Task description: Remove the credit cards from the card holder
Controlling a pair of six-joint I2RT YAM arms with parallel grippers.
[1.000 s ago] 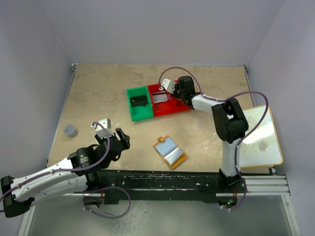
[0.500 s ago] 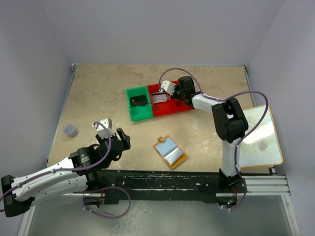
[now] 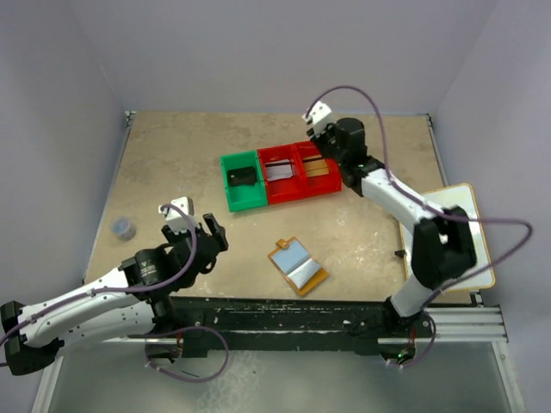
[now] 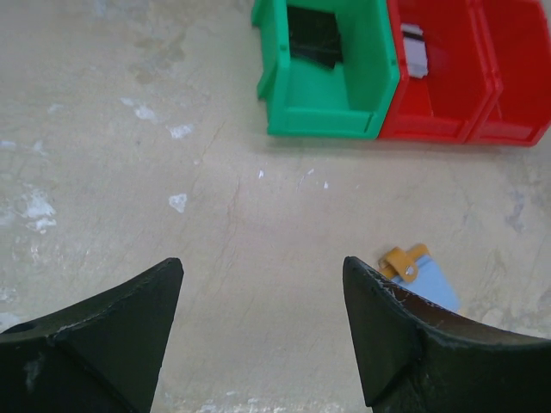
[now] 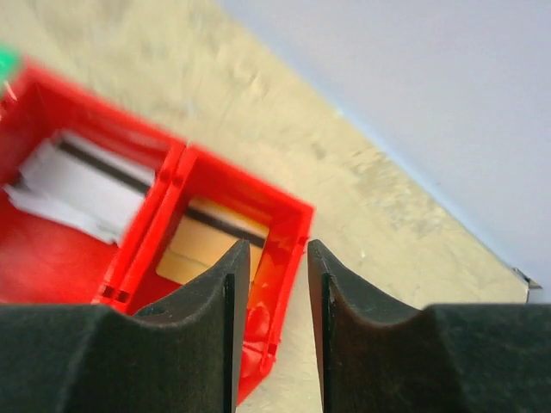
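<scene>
The card holder (image 3: 298, 267) lies open on the table near the front, orange-tan with blue-grey pockets; its tab (image 4: 401, 262) shows beside my left gripper's right finger. A black credit card (image 3: 244, 176) lies in the green bin (image 3: 231, 191). A grey-white card (image 3: 278, 172) is in the middle red bin (image 3: 281, 194), and a gold-tan card (image 5: 207, 245) lies in the right red bin (image 5: 297, 215). My right gripper (image 5: 275, 254) hovers over that bin's far corner, its jaws a narrow gap apart with nothing between them. My left gripper (image 4: 263, 284) stands open and empty, left of the card holder.
A large white board with a tan edge (image 3: 465, 245) lies at the table's right side. A small grey round object (image 3: 123, 227) sits near the left edge. Walls close in the back and both sides.
My right gripper has moved right from the middle red bin to the right one, and its jaws have parted. The right elbow swung outward. The left gripper opened slightly and barely moved.
</scene>
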